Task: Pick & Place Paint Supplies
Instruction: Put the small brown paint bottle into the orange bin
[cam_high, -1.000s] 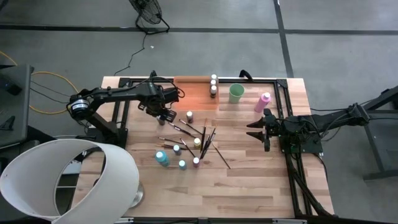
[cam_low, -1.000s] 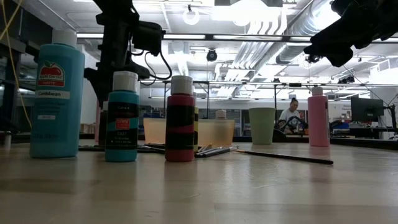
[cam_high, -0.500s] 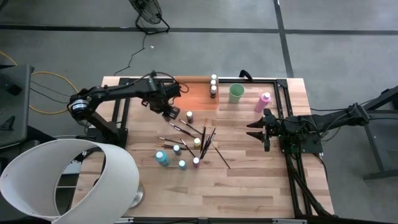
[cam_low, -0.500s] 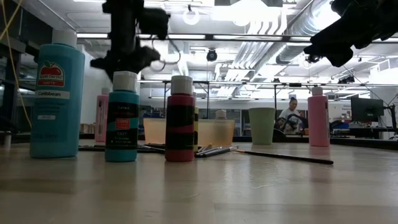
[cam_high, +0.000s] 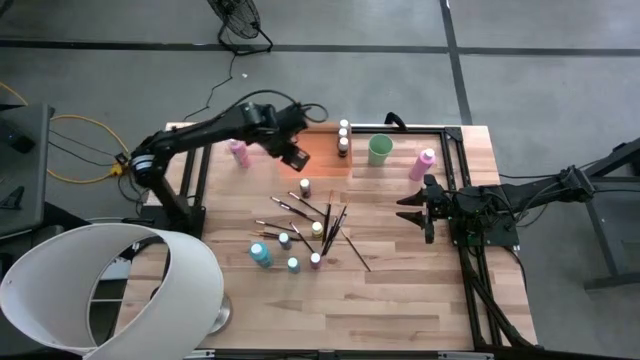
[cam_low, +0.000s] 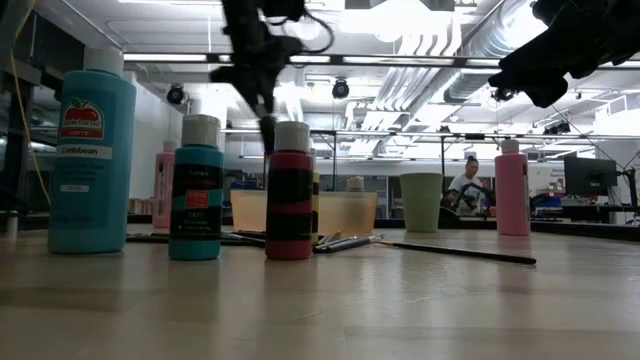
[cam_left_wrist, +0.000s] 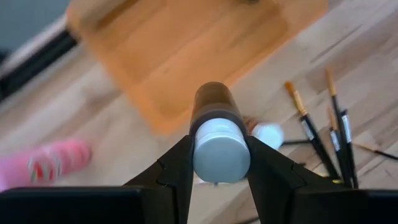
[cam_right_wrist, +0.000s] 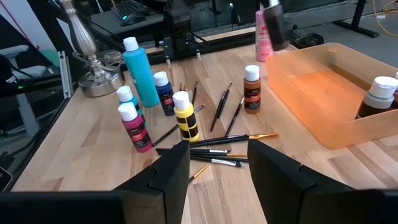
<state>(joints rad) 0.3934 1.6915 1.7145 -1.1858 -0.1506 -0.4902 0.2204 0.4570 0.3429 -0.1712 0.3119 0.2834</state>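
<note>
The left tool (cam_left_wrist: 217, 163) pinches a brown paint bottle (cam_left_wrist: 214, 127) by its body just below the white cap, carrying it in the air over the near edge of the orange tray (cam_high: 322, 148). The right tool (cam_right_wrist: 214, 163) waits spread and empty at the counter's (cam_high: 420, 290) right side. Other bottles and the paintbrushes (cam_high: 325, 218) lie scattered mid-counter, and a pink bottle (cam_high: 238, 151) stands left of the tray. The bottle looks light, rigid and smooth plastic, likely slippery, so a square grip across the round body seems safest.
</note>
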